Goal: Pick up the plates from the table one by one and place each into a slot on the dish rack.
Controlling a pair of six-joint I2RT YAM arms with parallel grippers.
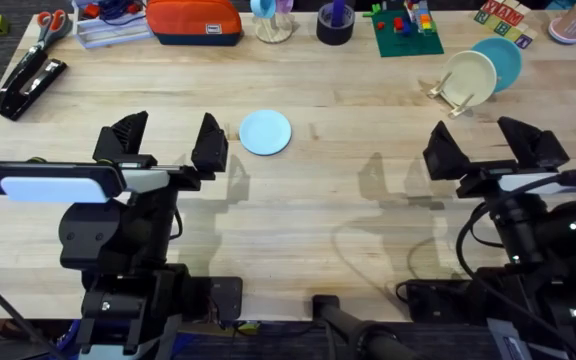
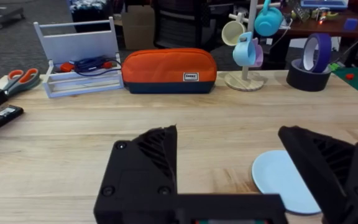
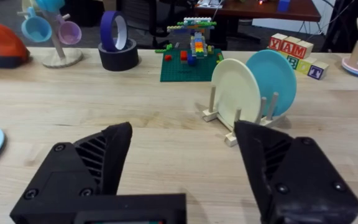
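— What is in the dish rack (image 1: 446,92) right now?

— I see two plates standing up in its slots. The cream plate (image 3: 236,91) is in front and the teal plate (image 3: 275,73) is right behind it. The rack is made of light wood with thin pegs that stick up.

— And the other plate?

— The pale blue plate (image 1: 265,132) lies flat on the worktop (image 1: 348,190). It is round, smooth and plain. The worktop is pale wood with lines in the grain.

— Where is that plate next to my arms?

— It sits just past the left gripper (image 1: 166,141) and a bit to its right side, close to the right finger but not touching it. In the left wrist view the plate (image 2: 283,182) peeks out beside that finger. The left jaws are wide apart and hold nothing.

— And the right one?

— The right gripper (image 1: 493,146) hangs over bare wood, nearer me than the rack and well apart from the blue plate. Its jaws are wide apart too, with nothing between them.

— Anything else out there?

— An orange pouch (image 2: 169,70) of soft cloth, and a white tray (image 2: 79,68) with blue cords inside.
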